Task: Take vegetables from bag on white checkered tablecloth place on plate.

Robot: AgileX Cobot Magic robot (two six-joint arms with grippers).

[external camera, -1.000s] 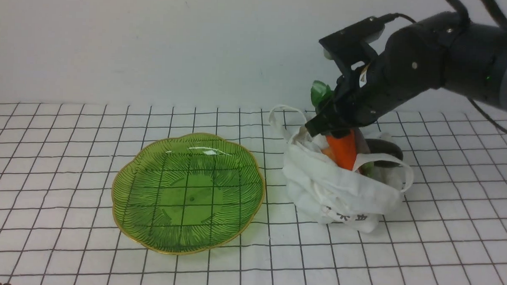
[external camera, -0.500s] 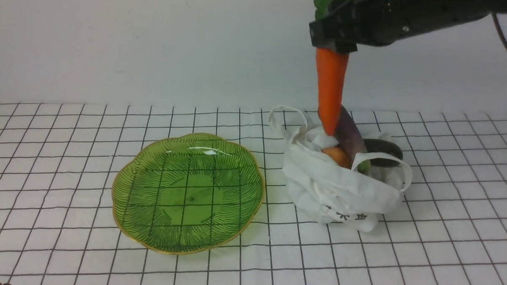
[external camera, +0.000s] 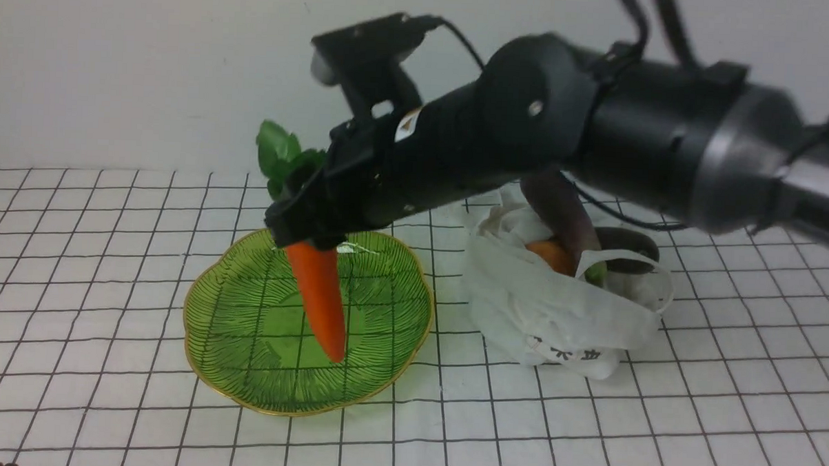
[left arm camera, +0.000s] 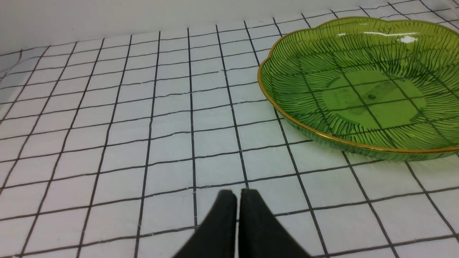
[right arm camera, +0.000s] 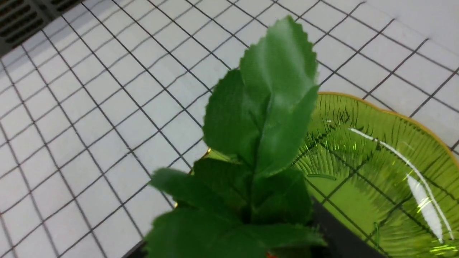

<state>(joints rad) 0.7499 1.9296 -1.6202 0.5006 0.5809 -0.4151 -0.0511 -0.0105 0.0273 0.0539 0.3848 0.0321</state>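
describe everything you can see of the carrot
The carrot is glossy, smooth orange, plastic-looking, tapering to a blunt tip, with serrated green leaves on top. It hangs nearly upright, tip down and leaning slightly, gripped at its thick end by the right pincer. Its tip is over the green plate; whether it touches the plate cannot be told.
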